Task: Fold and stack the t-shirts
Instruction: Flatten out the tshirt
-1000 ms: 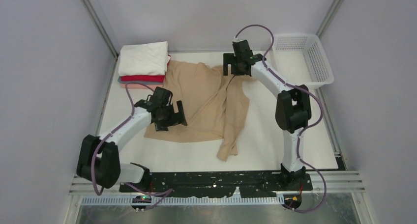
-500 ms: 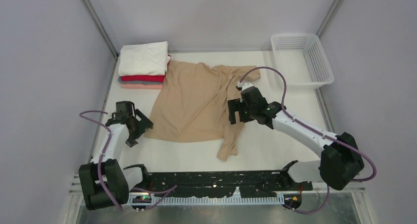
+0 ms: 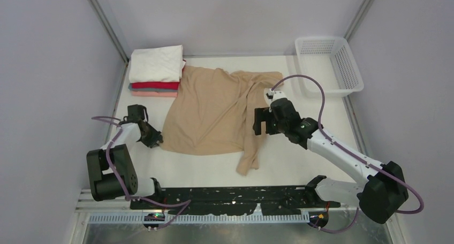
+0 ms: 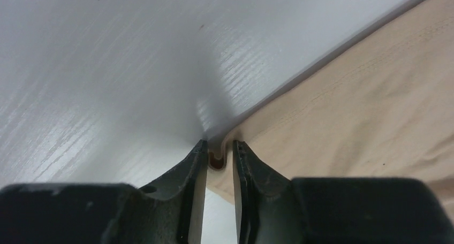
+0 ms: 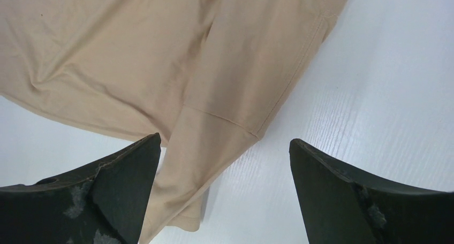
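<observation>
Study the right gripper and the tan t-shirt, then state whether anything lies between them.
Nothing visible does. The right gripper hangs open over the tan t-shirt, and its wrist view shows only cloth and bare table between the fingers. The left gripper is closing on the shirt's edge.

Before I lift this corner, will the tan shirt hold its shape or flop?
Probably flops: the tan shirt lies creased and folded over itself. Likely light, since the left gripper is closing on just its thin edge. It would probably drape and drag along the table.
</observation>
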Available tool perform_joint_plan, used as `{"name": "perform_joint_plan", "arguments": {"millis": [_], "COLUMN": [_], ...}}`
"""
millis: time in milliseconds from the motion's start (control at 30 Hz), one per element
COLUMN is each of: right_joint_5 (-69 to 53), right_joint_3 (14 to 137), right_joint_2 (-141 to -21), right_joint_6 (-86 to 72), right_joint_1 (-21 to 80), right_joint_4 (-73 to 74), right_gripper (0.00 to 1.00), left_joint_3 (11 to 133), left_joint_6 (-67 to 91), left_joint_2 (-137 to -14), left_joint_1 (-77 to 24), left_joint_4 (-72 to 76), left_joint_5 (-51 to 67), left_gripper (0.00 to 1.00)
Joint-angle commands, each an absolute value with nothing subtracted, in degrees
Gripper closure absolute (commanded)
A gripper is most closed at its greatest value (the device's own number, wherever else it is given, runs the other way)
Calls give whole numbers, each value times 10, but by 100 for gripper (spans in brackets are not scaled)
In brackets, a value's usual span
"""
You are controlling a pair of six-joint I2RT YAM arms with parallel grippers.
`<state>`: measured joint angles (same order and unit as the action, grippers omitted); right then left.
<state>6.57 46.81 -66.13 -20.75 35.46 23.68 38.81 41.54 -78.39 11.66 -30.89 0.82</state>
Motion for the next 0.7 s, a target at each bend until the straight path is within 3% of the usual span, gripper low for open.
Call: {"name": "perform_joint_plan", "arguments": {"millis": [0,67,133,300,667], "right_joint_5": [93,96,97,79,84], "right_joint_3": [464,464,463,473,526], "right_joint_2": [-634,-630,-627,-625,-738], "right_joint_6": [-219,-219,-220,-200,-101], "right_joint_1": [354,354,355,376,676], "right_joint_4": [237,245,249,269,360], "right_gripper": [5,5,5,5,0], "left_joint_3": [363,362,361,354,372], "left_joint_6": [415,413,410,388,349], "left_joint_2": [-810,-811,-807,-775,-707], "left_joint_1": [118,118,118,118,118], "left_joint_4": [-275,-280,-284,-287,-322], "left_joint_5": [40,40,38,47,24], "left_gripper": [76,82,100,100,100]}}
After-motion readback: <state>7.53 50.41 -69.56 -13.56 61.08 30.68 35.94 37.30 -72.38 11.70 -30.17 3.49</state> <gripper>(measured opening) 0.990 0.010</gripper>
